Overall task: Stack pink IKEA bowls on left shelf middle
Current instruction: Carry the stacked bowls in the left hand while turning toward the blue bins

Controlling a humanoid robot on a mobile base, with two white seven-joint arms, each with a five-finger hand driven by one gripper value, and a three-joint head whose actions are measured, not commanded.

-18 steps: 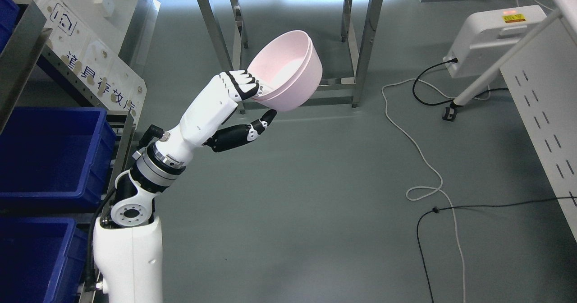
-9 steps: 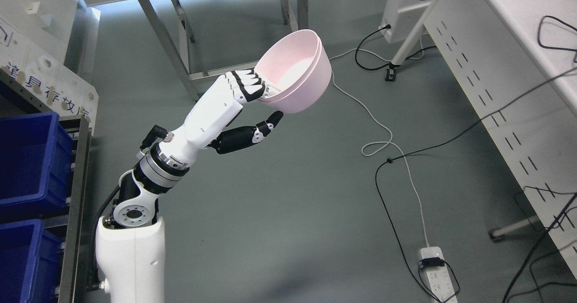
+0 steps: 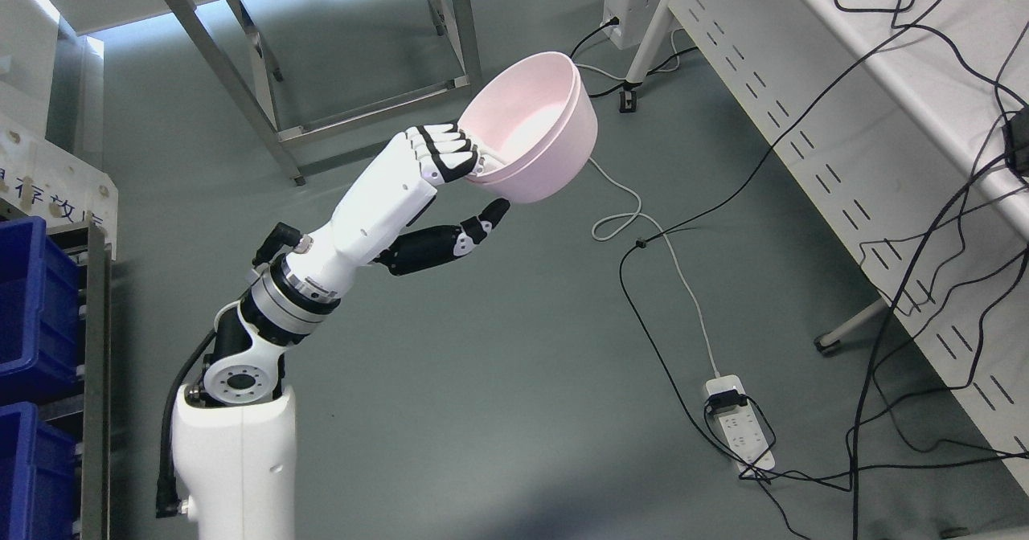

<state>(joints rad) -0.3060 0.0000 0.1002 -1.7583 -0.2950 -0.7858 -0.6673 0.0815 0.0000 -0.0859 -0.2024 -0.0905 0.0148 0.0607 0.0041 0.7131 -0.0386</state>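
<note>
The view has swung right: the blue bins [image 3: 32, 307] are now pushed to the left edge. The bowls [image 3: 534, 134], nested and tilted, are kept pinched at the rim by the left hand [image 3: 450, 178], over the floor [image 3: 498, 379]. The shelf is being left behind, so placement is judged not imminent.

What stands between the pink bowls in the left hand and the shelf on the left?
Nothing visible. The left hand holds the pink bowls over bare floor; only the robot's own arm lies toward the shelf, whose middle level is out of frame.

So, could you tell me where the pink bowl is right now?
In the head view, the pink bowl sits upper centre, held tilted by the left hand, above the floor near the steel frame.
</note>
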